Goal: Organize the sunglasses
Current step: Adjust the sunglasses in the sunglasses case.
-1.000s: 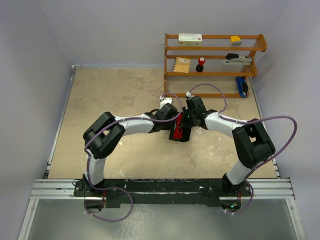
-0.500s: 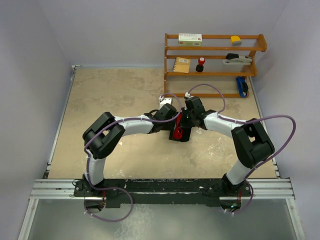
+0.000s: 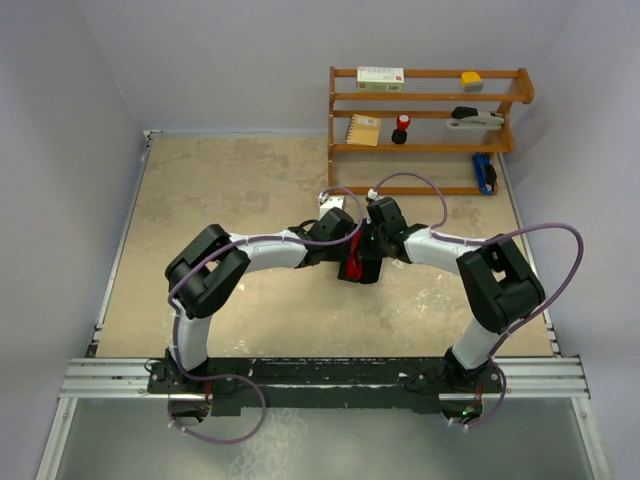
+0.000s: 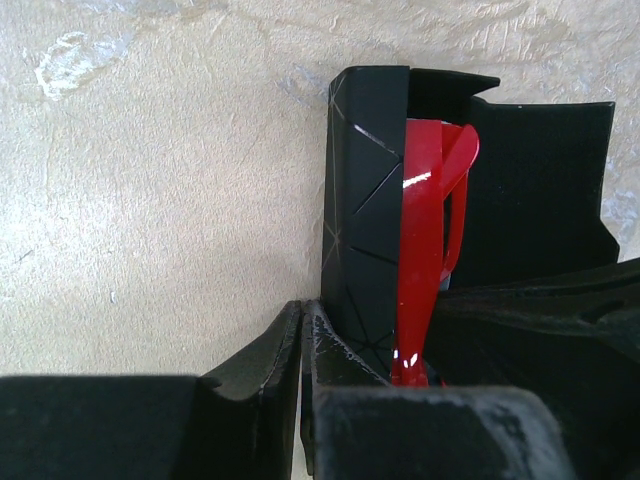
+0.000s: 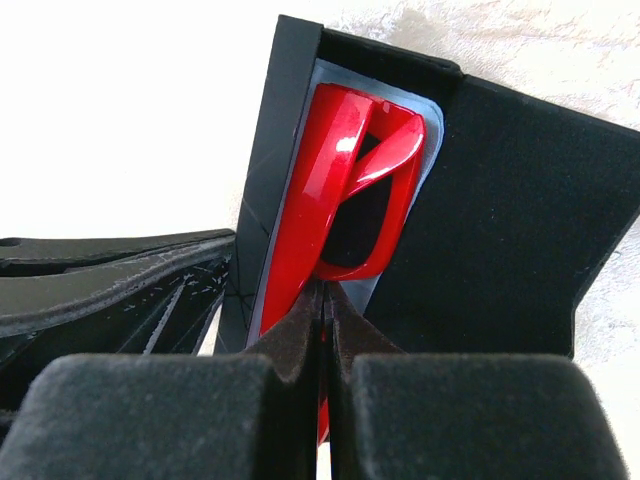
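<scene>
Resting inside the open black case (image 5: 500,230) at mid-surface (image 4: 150,200), on a pale blue cloth (image 5: 385,88), the sunglasses (image 5: 312,200) look stowed; closing the case remains, by my reckoning. Left hand (image 4: 302,310): fingers pressed together beside the case wall. Right hand (image 5: 322,290): fingers together at the red frame, any pinch unclear. Overhead, both arms hide the case.

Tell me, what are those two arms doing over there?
Two robot arms are fitting red sunglasses into an open black case mid-table. The sunglasses stand on edge inside it. The right gripper is shut, its tips at about the frame's middle. The left gripper, also shut, sits against the case's side wall. The case is not yet closed.
</scene>
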